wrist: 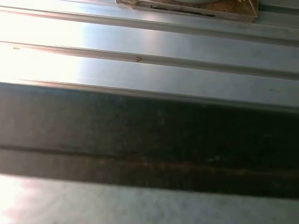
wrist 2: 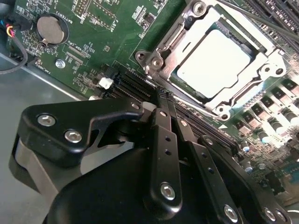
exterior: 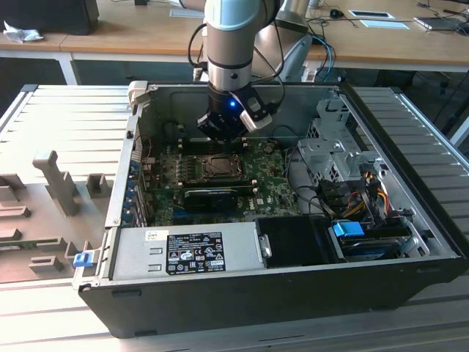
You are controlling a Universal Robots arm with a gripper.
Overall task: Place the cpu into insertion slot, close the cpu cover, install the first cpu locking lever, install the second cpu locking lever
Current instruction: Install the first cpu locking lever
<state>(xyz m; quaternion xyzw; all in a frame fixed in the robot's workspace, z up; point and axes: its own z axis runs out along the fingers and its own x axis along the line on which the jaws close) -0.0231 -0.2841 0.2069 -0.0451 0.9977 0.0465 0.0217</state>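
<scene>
The cpu (wrist 2: pixel 212 58), a pale silver square, lies flat in the insertion slot (exterior: pixel 215 167) on the green board. The cpu cover (wrist 2: pixel 264 77), a silver frame, lies down around the chip, whose top shows through the cut-out. Thin wire levers run along two sides of the socket; one (wrist 2: pixel 170 39) runs beside the cover's edge. My gripper (wrist 2: pixel 162 95) hangs just off one corner of the socket, its black fingers (wrist 2: pixel 163 135) pressed together with nothing between them. In the exterior view the gripper (exterior: pixel 222 130) is above the board, just behind the socket.
The board sits inside an open black computer case (exterior: pixel 410 183). A long black card (exterior: pixel 212 196) lies in front of the socket, with a power supply (exterior: pixel 187 249) nearer the front and a drive cage and cables (exterior: pixel 344 176) on the exterior view's right. A coin cell (wrist 2: pixel 50 29) is on the board.
</scene>
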